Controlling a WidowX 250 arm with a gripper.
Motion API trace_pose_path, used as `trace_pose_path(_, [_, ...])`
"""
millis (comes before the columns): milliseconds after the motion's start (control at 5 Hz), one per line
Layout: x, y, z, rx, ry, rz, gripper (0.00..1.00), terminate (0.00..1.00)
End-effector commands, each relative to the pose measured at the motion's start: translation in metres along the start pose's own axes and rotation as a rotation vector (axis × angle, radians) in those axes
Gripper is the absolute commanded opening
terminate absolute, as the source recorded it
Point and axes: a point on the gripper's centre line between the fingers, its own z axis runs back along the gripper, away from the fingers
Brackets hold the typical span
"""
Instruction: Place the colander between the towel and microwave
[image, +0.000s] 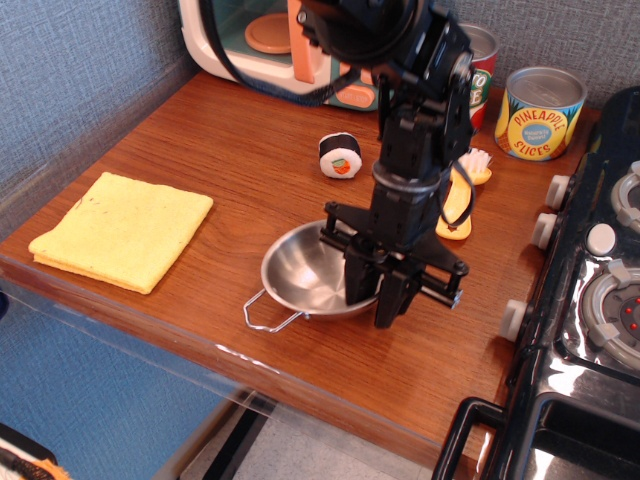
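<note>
While my arm reaches down over the wooden counter (230, 170), my gripper (378, 298) is pinching the right rim of the colander (310, 282), one finger inside the bowl, the other outside, jaws pressed on the steel wall. The colander sits near the counter's front edge, its wire loop handle (268, 316) pointing toward the front-left. The towel (122, 229) lies flat, well apart to the left, near the front-left corner. The microwave (262, 42) stands at the back of the counter, orange plate showing inside. A sushi roll toy (340, 154) sits between the microwave and the colander. A yellow brush (462, 192) lies just behind my arm, and a pineapple slices can (539, 113) stands at the back right, beside the stove (600, 280).
</note>
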Motion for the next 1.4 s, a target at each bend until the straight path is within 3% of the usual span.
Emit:
trace_pose_path(0, [0.018, 0.023, 0.069, -0.021, -0.166, 0.025, 0.0, 0.0])
trace_pose_path(400, [0.035, 0.102, 0.108, -0.067, -0.238, 0.215, 0.0, 0.0])
trace_pose_path(600, [0.034, 0.135, 0.11, -0.072, -0.241, 0.299, 0.0, 0.0])
trace_pose_path(800, [0.04, 0.166, 0.098, -0.06, -0.224, 0.383, 0.0, 0.0])
trace_pose_path(1200, [0.06, 0.194, 0.08, 0.022, -0.173, 0.446, 0.0, 0.0])
